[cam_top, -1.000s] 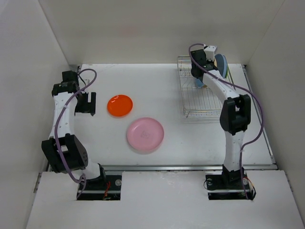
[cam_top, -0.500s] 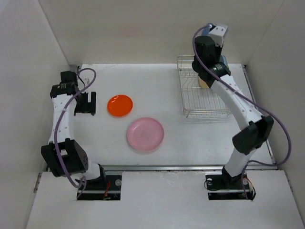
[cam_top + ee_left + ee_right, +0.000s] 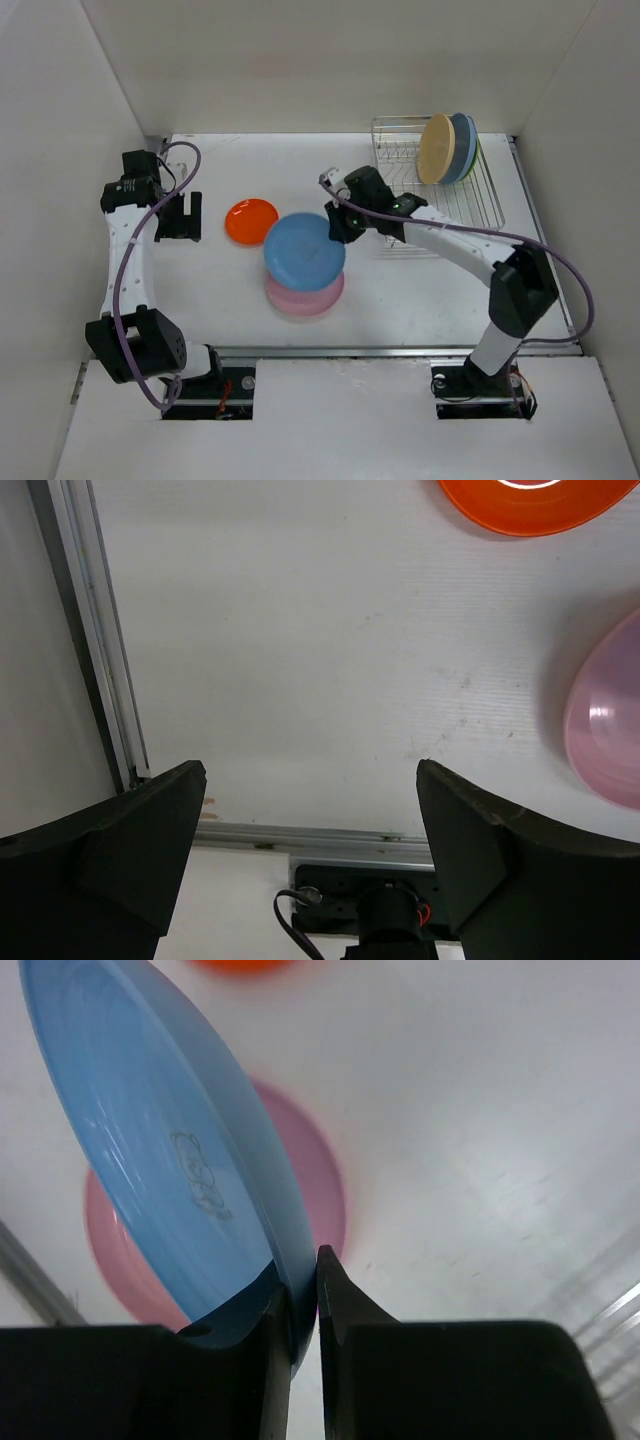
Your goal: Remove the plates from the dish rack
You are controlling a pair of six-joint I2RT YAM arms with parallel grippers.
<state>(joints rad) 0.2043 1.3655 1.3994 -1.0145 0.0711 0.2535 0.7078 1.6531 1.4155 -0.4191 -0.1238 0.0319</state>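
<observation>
The right gripper (image 3: 336,222) pinches the rim of a blue plate (image 3: 303,250), tilted above the pink plate (image 3: 300,302). The left gripper (image 3: 180,218) hangs open and empty beside the orange plate (image 3: 250,220).

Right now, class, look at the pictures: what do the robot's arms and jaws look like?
The left arm and right arm have slim white links joined by chunky black joints. A purple cable loops alongside each. The jaws are matt black and wedge-shaped.
</observation>
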